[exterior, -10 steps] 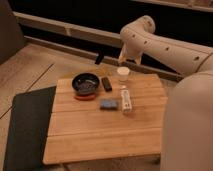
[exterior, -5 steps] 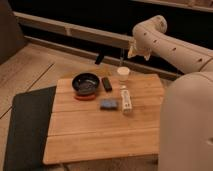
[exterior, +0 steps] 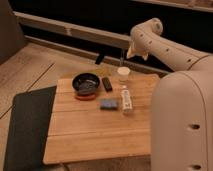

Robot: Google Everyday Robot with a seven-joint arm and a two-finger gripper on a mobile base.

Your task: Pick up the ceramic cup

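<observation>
The ceramic cup [exterior: 123,74] is a small cream-white cylinder standing upright at the far edge of the wooden table [exterior: 95,140]. My gripper [exterior: 121,59] hangs from the white arm [exterior: 150,35] up and to the right of the cup, pointing down at a slant, with its pale tips well above the rim. It is open and holds nothing. The arm reaches in from the right, over my white body [exterior: 185,125].
A dark bowl with a red base [exterior: 86,84] sits left of the cup, with a black flat object [exterior: 107,83] between them. A blue-grey sponge [exterior: 108,104] and a slim white bottle [exterior: 126,99] lie nearer the table's middle. A dark mat [exterior: 25,125] lies left of the table.
The arm's upper joint has swung to the right. The gripper has moved to the right, away from the cup, which has not moved.
</observation>
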